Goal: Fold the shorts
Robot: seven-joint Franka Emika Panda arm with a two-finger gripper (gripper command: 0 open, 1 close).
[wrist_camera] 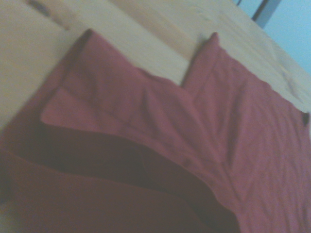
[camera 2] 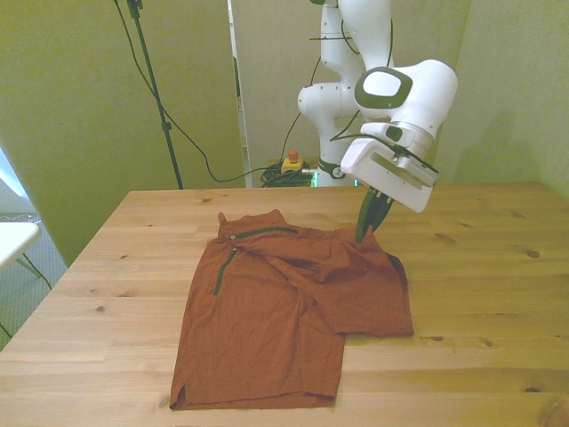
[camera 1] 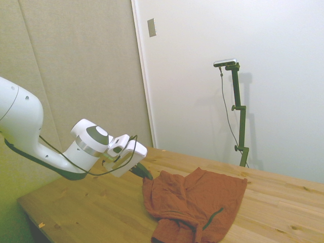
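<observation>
Rust-orange fabric is what you see first from the side: one pair of shorts (camera 1: 195,205) lies wrinkled on the wooden table (camera 1: 91,202), spreading away from the single gripper (camera 1: 146,173). Its dark fingers point down at the edge of the cloth nearest the arm, tips together at that edge; whether they pinch fabric you cannot tell from here. One dark green pocket slit (camera 1: 212,217) shows on the far side of the shorts from the gripper.

From the front, you find the gripper (camera 2: 363,233) tilted, its two fingers drawn together to a point on the upper edge of the shorts (camera 2: 284,311). The cloth lies below and toward the front view's left of the fingertips. One green slit (camera 2: 258,233) runs along that edge, and a second green line (camera 2: 222,271) runs downward beside it.

Your wrist camera gives a blurred close look at the shorts (wrist_camera: 160,145), with folded layers, and the table (wrist_camera: 146,29) beyond.
</observation>
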